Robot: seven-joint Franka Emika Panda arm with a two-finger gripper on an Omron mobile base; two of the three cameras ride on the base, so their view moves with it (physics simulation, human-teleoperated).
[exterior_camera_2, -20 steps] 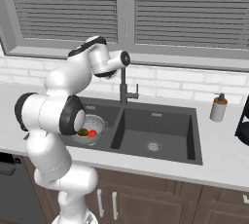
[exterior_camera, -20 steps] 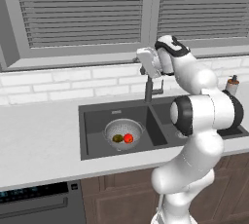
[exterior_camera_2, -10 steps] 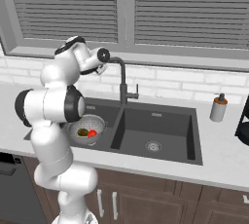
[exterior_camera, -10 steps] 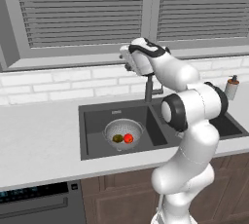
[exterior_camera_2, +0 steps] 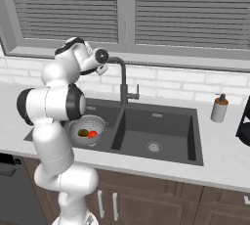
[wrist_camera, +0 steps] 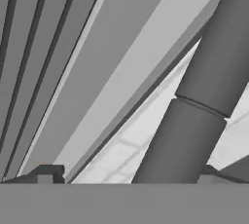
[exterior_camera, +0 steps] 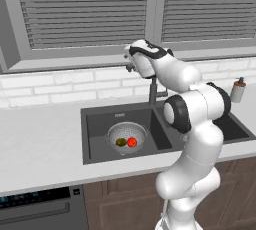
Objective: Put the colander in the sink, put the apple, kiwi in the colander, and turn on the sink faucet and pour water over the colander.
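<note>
Arm reaching high at faucet; fruit sitting in colander, left basin.

Sink (exterior_camera_2: 161, 121) lying under blinds (exterior_camera_2: 195, 9); colander (exterior_camera: 126, 135) sitting in left basin, holding kiwi (exterior_camera: 120, 142) beside apple (exterior_camera: 132, 142). Sink faucet (exterior_camera_2: 122, 79) rising behind the divider, arm blocking it in left view. Gripper (exterior_camera_2: 100, 62) hovering at spout; open or closed, cannot tell. Soap bottle (exterior_camera_2: 219, 108) standing right. Hand view catching faucet tube (wrist_camera: 194, 116) close up.
</note>
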